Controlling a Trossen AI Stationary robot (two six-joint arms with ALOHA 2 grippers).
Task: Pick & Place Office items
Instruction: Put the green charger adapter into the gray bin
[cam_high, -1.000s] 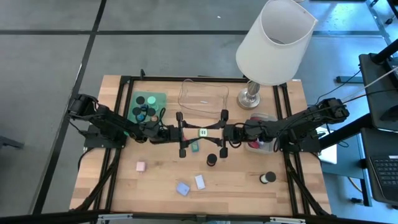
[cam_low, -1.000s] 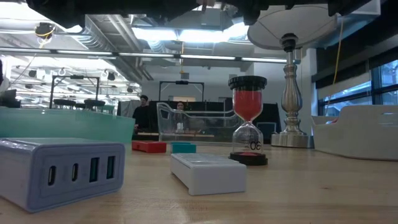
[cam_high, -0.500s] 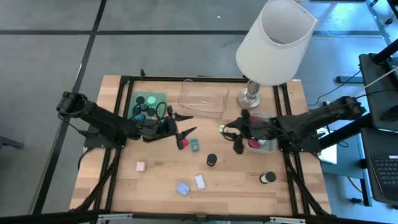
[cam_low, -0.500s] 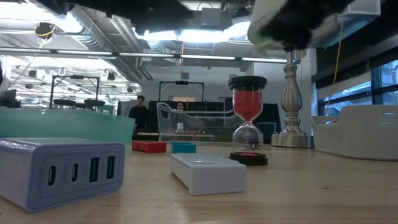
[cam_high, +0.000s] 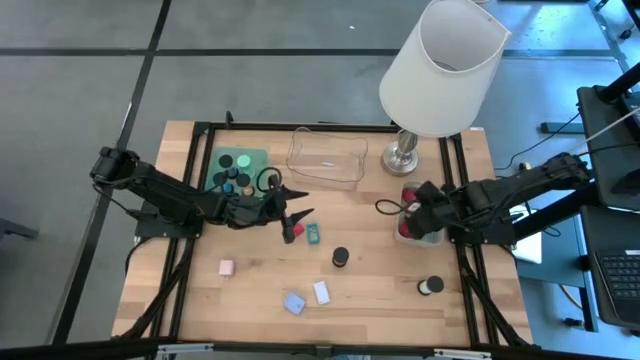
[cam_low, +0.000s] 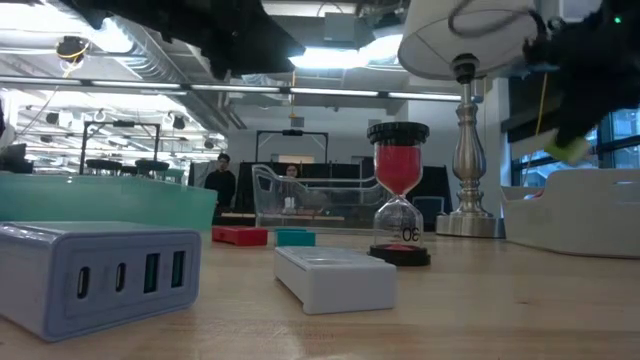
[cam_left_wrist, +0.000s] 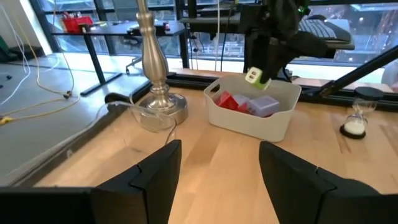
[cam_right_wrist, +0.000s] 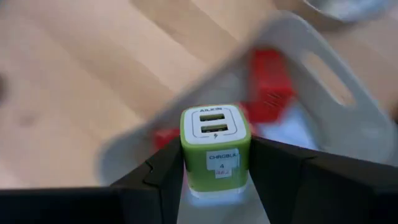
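Note:
My right gripper (cam_high: 404, 209) is shut on a green-and-white charger cube (cam_right_wrist: 216, 144) above the white tray (cam_high: 432, 238), which holds red (cam_left_wrist: 226, 101) and pale-blue pieces. The cube also shows in the left wrist view (cam_left_wrist: 254, 76) and the low view (cam_low: 568, 148). My left gripper (cam_high: 299, 203) hangs open over a red block (cam_high: 293, 231) and a teal block (cam_high: 313, 232), both flat on the table. Black discs (cam_high: 231, 176) lie in the green tray (cam_high: 251, 156). My right gripper pinches the green-and-white cube by its two opposite side faces (cam_right_wrist: 185, 149), one finger on each. The face with the two ports points toward the wrist camera. The cube is lifted clear, above the white tray's inside.
The lamp (cam_high: 441, 68) stands on its base (cam_high: 402, 156) by the far edge, next to a clear tray (cam_high: 327, 158). A red sand timer (cam_low: 400, 194), another timer (cam_high: 430, 287), a pink block (cam_high: 227, 267), a light-blue charger (cam_high: 294, 303) and a white one (cam_high: 321, 292) lie nearer.
Both grippers met at the table's middle around the green cube. My right gripper has since carried it toward the right edge, to above the white tray. My left gripper has drawn back toward the left and turned, without the cube.

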